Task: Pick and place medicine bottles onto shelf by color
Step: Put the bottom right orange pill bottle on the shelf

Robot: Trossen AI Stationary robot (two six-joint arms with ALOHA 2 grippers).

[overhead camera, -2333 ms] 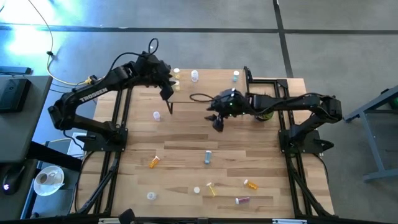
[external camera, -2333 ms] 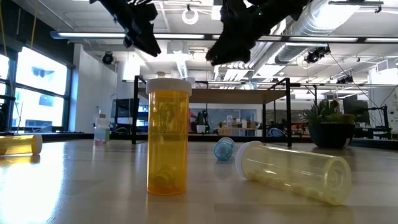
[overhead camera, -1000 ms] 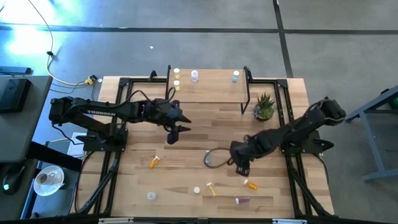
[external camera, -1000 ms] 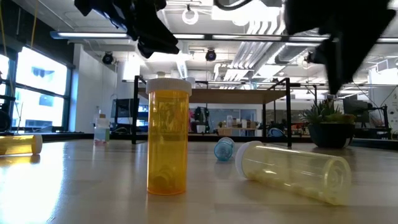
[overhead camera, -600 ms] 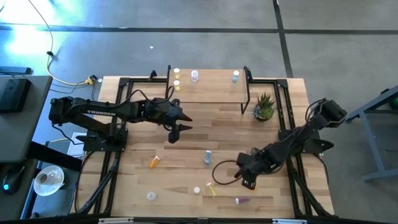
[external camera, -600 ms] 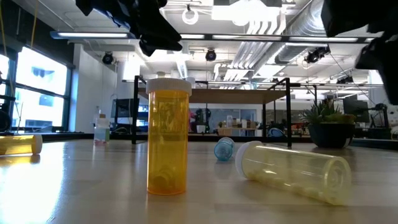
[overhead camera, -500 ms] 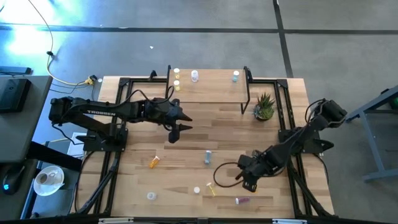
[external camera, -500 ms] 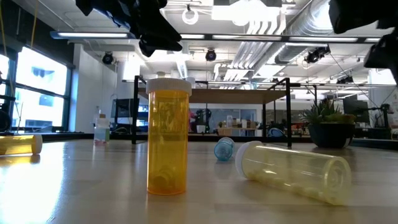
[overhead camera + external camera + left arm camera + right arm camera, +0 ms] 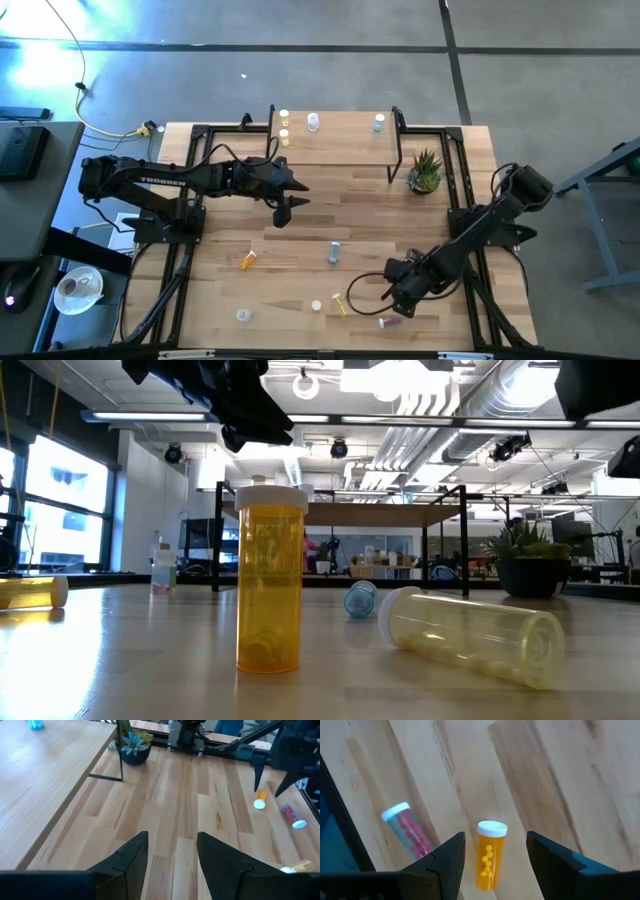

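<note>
Wood desk (image 9: 360, 215): plank top; loose medicine bottles scattered over its near half.
shelf (image 9: 340, 140): far edge of desk, four small bottles already on top; yellow ones at its left end, a clear one and a blue one further right.
left arm: parked over mid-desk, left hand (image 9: 283, 212) open, holding nothing; "TROSSEN" readable on the arm link in the high view.
right arm: reaches to the near right of desk; right hand (image 9: 492, 857) half open, empty, hovering over an orange pill bottle (image 9: 489, 854).
orange pill bottle: lying on its side, white cap, yellow pills inside, lined up between the two fingers but not touched.
pink-red bottle (image 9: 412, 833): lying just beside the orange one, white cap.
step: approach for a pick, judged early in the sort; most bottles not yet shelved.
next move: likely lower, close on the orange bottle across its body, keep clear of the pink-red neighbour.
labels: none readable on any bottle.
</note>
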